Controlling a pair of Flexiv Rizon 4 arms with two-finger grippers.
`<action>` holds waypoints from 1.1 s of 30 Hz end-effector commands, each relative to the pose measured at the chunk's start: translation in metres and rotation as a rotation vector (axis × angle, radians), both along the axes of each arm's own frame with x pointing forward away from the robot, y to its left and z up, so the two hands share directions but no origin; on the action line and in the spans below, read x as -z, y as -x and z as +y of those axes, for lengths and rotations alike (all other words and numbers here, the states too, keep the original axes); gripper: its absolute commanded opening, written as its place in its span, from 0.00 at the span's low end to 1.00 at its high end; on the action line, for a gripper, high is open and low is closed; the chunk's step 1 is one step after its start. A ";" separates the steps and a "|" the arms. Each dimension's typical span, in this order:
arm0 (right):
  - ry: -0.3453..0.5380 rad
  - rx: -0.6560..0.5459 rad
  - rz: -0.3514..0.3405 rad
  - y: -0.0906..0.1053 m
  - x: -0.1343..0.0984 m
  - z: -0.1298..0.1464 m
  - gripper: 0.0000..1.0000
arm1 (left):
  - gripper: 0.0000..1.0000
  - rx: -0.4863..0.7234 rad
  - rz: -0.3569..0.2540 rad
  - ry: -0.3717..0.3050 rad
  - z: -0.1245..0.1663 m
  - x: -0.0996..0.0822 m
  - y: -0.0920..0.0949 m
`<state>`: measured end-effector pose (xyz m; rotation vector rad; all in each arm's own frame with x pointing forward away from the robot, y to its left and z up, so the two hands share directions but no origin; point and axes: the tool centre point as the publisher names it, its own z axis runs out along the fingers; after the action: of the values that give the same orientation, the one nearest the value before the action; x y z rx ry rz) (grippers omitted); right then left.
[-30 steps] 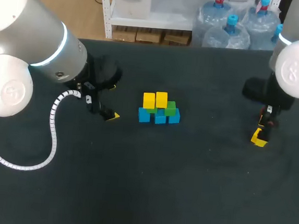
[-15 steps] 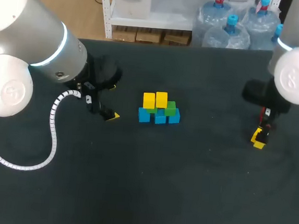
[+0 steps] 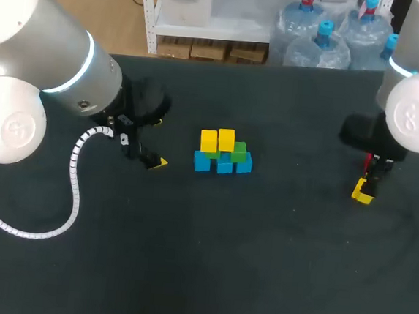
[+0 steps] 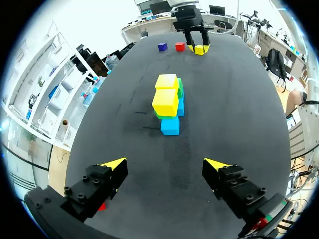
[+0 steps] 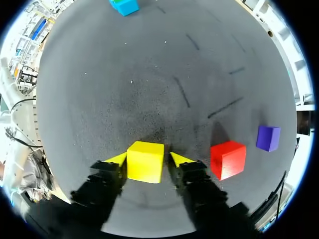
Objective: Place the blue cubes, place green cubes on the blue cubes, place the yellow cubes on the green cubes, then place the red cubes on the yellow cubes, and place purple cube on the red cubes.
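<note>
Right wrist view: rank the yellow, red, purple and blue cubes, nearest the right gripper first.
1. yellow cube, between the fingers of the right gripper.
2. red cube, beside the gripper.
3. purple cube, just past the red.
4. blue cube, far ahead.

Smooth matt plastic yellow cube (image 5: 144, 162) on grainy matt table (image 5: 149, 89).

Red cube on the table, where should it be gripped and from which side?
Come straight down and close on two opposite side faces of the red cube. It sits flat on the table, its sides flat and parallel. It stands between the purple cube and the yellow cube, apart from both, so the two faces not turned toward them probably leave most room.
</note>
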<state>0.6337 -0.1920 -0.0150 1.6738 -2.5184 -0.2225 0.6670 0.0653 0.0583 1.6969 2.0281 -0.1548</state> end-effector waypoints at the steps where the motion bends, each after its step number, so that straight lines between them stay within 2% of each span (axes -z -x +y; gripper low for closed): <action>1: 0.005 -0.004 0.000 -0.001 0.002 0.002 0.00 | 1.00 0.005 0.001 0.005 0.001 0.000 -0.001; 4: 0.004 -0.005 0.001 -0.001 0.002 0.002 0.00 | 1.00 0.005 0.001 0.005 0.001 0.000 -0.001; 7: 0.002 -0.005 0.004 -0.001 0.002 0.002 0.45 | 1.00 0.005 0.001 0.005 0.001 0.000 -0.001; 8: 0.001 -0.004 0.005 -0.001 0.002 0.002 1.00 | 1.00 0.005 0.001 0.005 0.001 0.000 -0.001; 21: 0.000 -0.020 -0.001 -0.004 0.002 0.009 1.00 | 1.00 0.005 0.001 0.005 0.001 0.000 -0.001; 22: -0.001 -0.019 -0.002 -0.004 0.002 0.008 0.77 | 1.00 0.005 0.001 0.005 0.001 0.000 -0.001; 23: -0.002 -0.017 -0.004 -0.004 0.002 0.007 0.46 | 1.00 0.005 0.001 0.005 0.001 0.000 -0.001; 26: -0.002 -0.012 -0.007 -0.004 0.002 0.004 0.18 | 1.00 0.005 0.001 0.005 0.001 0.000 -0.001; 28: -0.003 -0.008 -0.007 -0.004 0.002 0.003 0.06 | 1.00 0.005 0.001 0.005 0.001 0.000 -0.001; 29: -0.003 -0.006 -0.006 -0.004 0.002 0.002 0.03 | 1.00 0.005 0.001 0.005 0.001 0.000 -0.001; 33: -0.004 -0.007 -0.005 -0.004 0.002 0.002 0.00 | 1.00 0.005 0.001 0.005 0.001 0.000 -0.001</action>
<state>0.6384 -0.1899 -0.0160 1.6838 -2.5157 -0.2222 0.6670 0.0653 0.0583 1.6969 2.0281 -0.1549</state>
